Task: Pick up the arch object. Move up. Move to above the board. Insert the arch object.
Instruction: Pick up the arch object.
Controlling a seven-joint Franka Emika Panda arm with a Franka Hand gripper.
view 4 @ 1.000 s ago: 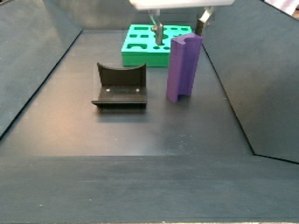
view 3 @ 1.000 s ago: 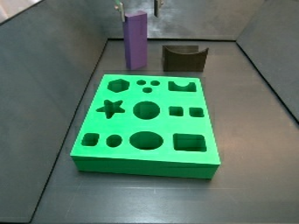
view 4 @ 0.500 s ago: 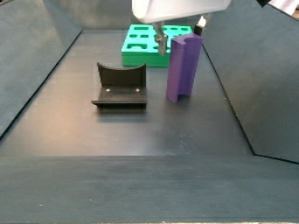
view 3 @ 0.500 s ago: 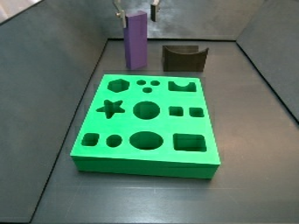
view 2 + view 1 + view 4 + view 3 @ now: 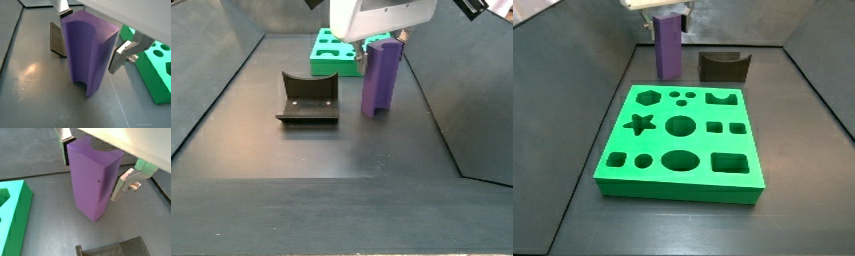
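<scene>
You have one board [image 5: 679,140], a thick green slab lying flat on the dark floor, with about thirteen holes cut in its top. Behind it, near the back wall, stand one arch object [image 5: 669,48], a tall purple column, and just beside it one short dark grey block [image 5: 724,66] with a curved notch; they are apart. The column stands upright on the floor, well apart from the holes it must go into.

One gripper [image 5: 93,165] is down over the top of the column. In both wrist views one silver finger [image 5: 124,54] stands on each side of the upper part. The jaws are open wider than the column, and a small gap shows at each side, so it holds nothing yet.

What can go wrong, in my judgement: if you close while the column is not centred, one finger will touch first and push it, and because it is tall and slim it may tip. If you grip too near the top, it may swing or slip during the lift and later not line up with the arch hole [image 5: 719,98].
</scene>
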